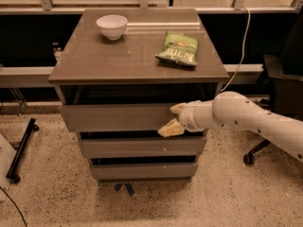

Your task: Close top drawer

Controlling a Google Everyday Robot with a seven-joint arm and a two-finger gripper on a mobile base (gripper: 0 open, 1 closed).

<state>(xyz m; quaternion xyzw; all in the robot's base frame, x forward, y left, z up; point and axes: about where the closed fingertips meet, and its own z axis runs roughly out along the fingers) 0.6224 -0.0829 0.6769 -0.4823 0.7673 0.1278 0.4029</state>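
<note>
Camera view: gripper against the top drawer's front

We see the grey cabinet (128, 63) from above and in front, standing on a speckled floor (47, 193). The top drawer (118, 117) sits just under the cabinet's top, its plain front spanning the full width. A dark slot shows between its upper edge and the top. We cannot tell whether it is pushed fully home.

The white arm (251, 119) reaches in from the right. Its gripper (173, 118) is at the right part of the drawer front. Its two tan fingers (170, 128) are spread apart, one near the front's upper edge and one at its lower edge. They hold nothing, and both tips appear to touch the front.

Below lie two shallower drawers, the middle one (142, 146) and the bottom one (142, 170), each with a dark gap above it.

On the cabinet top a white bowl (112, 26) stands at the far left. A green snack bag (179, 48) lies flat toward the right, well apart from the bowl.

A white cable (244, 41) hangs down behind the right side. An office chair (279, 89) stands at the far right. A black stand (21, 150) lies on the floor at the left.
</note>
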